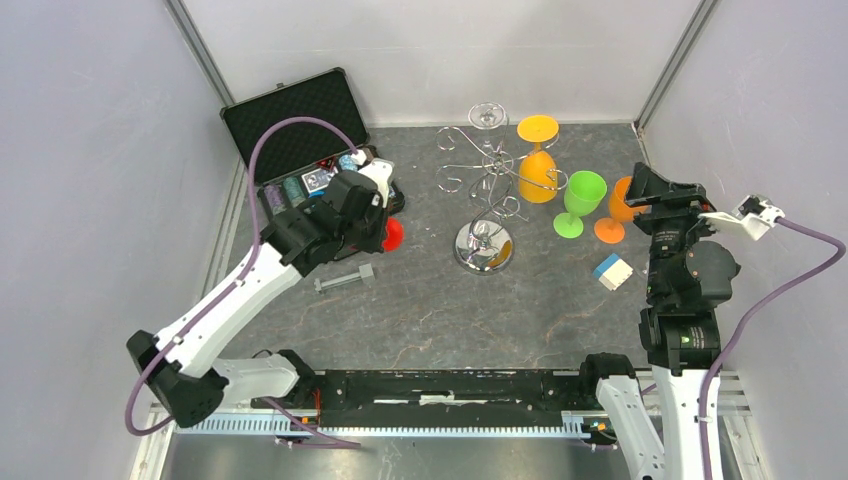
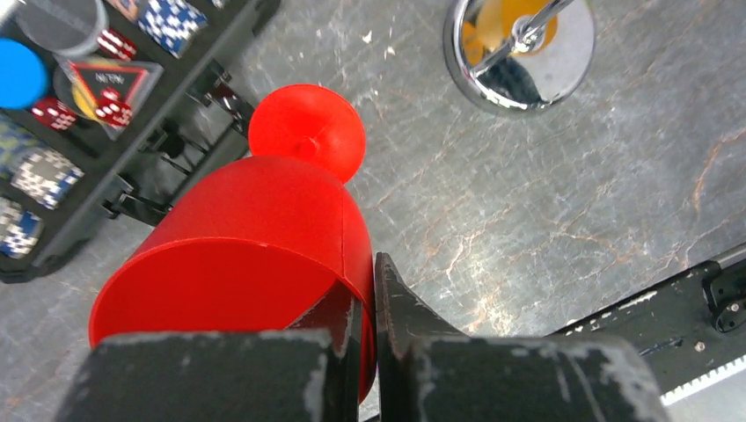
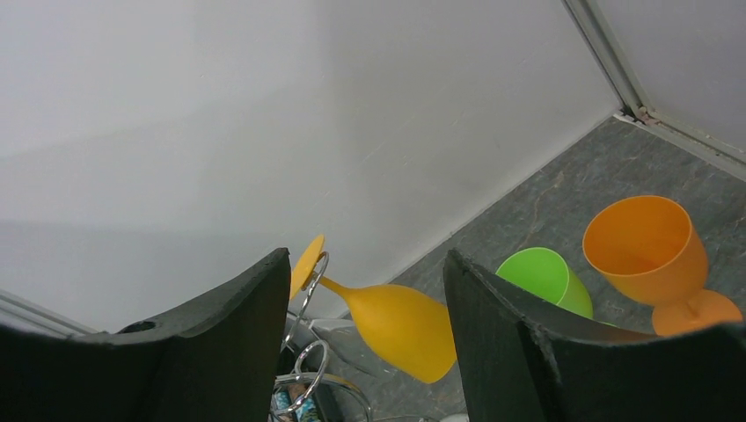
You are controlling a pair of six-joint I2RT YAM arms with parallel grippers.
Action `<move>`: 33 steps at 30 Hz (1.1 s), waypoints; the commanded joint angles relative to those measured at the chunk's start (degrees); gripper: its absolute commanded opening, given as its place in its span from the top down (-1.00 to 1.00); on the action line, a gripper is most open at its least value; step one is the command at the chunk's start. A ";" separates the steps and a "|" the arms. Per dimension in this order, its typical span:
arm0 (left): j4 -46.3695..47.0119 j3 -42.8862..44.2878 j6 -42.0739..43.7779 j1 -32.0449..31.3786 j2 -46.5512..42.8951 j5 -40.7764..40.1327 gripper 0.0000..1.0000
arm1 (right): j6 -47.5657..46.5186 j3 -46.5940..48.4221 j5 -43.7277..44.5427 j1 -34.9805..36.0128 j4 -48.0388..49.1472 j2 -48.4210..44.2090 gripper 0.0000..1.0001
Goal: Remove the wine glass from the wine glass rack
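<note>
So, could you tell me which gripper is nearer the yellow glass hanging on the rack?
Right. The right gripper, open, faces the yellow glass from its right; the left gripper, shut on the red glass, is across the rack.

chrome rack [image 1: 484, 248], yel glass [image 1: 538, 180], red glass [image 2: 264, 229]

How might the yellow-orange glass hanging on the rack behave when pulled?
The glass looks like opaque plastic: probably light, stiff, hardly fragile. Hung by its foot from the wire rack, it may swing or snag, tugging the rack.
</note>
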 commanded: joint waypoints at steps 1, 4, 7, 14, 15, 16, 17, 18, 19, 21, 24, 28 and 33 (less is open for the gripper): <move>4.14 -1.74 -1.93 4.05 3.56 9.95 0.96 | -2.31 1.26 1.45 -0.07 1.13 -0.23 -0.38; 4.91 -2.20 -1.83 5.59 6.48 11.75 0.95 | -2.84 1.60 1.86 -0.01 0.90 -0.18 -0.39; 4.99 -1.97 -1.25 6.63 9.16 13.99 0.96 | -3.15 1.68 2.05 -0.02 0.94 -0.31 -0.39; 4.09 -0.45 0.16 7.40 14.50 12.87 0.93 | -4.23 2.57 2.31 -0.08 0.59 0.06 -0.40; 3.87 -0.30 0.31 7.42 15.03 12.31 0.90 | -4.38 2.57 2.44 -0.08 0.56 0.11 -0.40; 3.68 -0.15 0.41 7.48 15.70 12.20 0.85 | -4.49 2.57 2.52 -0.01 0.62 0.08 -0.40; 3.51 0.05 0.52 7.52 16.17 11.09 0.80 | -4.62 2.61 2.65 -0.08 0.61 0.09 -0.40; 3.38 0.24 0.73 7.59 16.65 10.63 0.76 | -4.75 2.49 2.64 0.00 0.54 0.01 -0.41; 3.34 0.49 0.91 7.58 16.93 10.48 0.70 | -4.87 2.52 2.66 -0.01 0.53 0.02 -0.41; 3.18 1.13 1.09 7.60 17.30 10.18 0.53 | -5.08 2.57 2.84 -0.03 0.44 -0.07 -0.40; 2.50 2.38 1.55 7.64 17.13 8.95 0.36 | -5.56 2.74 2.96 -0.05 0.42 -0.15 -0.41; 2.28 3.77 1.79 7.76 15.55 8.34 0.17 | -7.17 3.90 0.71 -0.07 0.44 0.96 -0.44; 2.37 5.10 1.91 7.74 12.66 10.05 -0.10 | -8.67 5.97 -8.41 -0.01 0.89 4.67 -0.56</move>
